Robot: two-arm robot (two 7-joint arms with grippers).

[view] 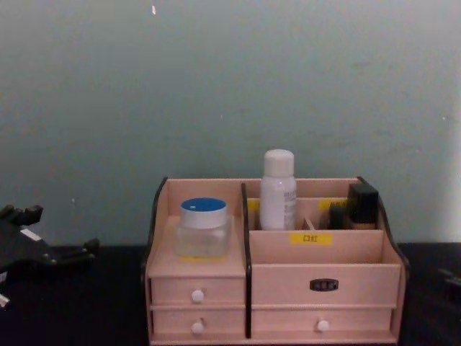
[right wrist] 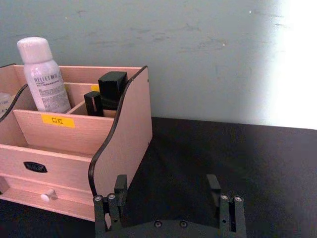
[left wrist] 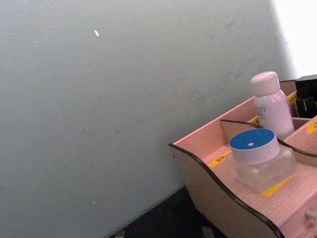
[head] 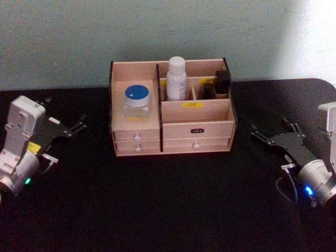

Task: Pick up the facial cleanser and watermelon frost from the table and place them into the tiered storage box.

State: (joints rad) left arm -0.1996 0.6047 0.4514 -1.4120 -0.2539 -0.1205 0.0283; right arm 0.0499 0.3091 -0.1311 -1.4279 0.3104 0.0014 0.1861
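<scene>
Standing upright in a rear compartment of the tiered storage box [head: 197,123], the facial cleanser [head: 177,79] is showing its rounded white cap and a pale label with blue print. Just to its left, the watermelon frost [head: 138,101] is sitting on the box's left shelf above the small drawers, its flat blue lid facing up over a clear body. Two dark items [head: 219,84] are occupying the rear right compartments. Black table [head: 168,210] is lying open in front of the box and on both sides of it. Well apart on the left, the left gripper [head: 71,127] is resting with fingers spread; on the right, the right gripper [head: 270,134] is resting with fingers spread too.
</scene>
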